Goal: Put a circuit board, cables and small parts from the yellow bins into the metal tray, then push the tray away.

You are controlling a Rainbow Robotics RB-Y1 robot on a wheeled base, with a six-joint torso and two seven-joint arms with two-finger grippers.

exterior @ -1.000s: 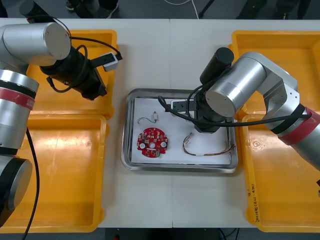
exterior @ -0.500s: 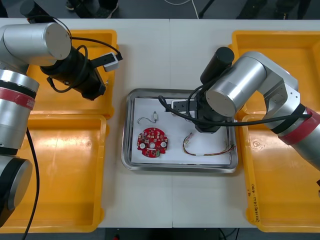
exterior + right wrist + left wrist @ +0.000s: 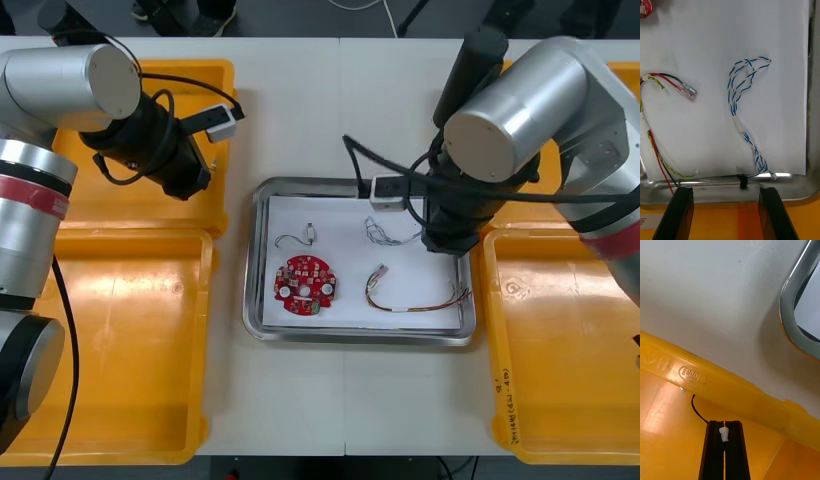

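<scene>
The metal tray, white inside, holds a round red circuit board, a red and yellow cable, a thin cable with a small white end and a twisted blue and white cable. My right gripper hangs over the tray's right rim. In the right wrist view it is open, and the blue and white cable lies loose beyond the fingers. My left gripper is above the far left yellow bin, shut on a black cable by its white plug.
A near left yellow bin and two right yellow bins flank the tray. The tray's rim lies beyond the far left bin's wall in the left wrist view. Bare table lies in front of and behind the tray.
My right arm has drawn back up and to the right off the tray's middle, and the blue and white cable now lies uncovered there. The left arm has not moved.
</scene>
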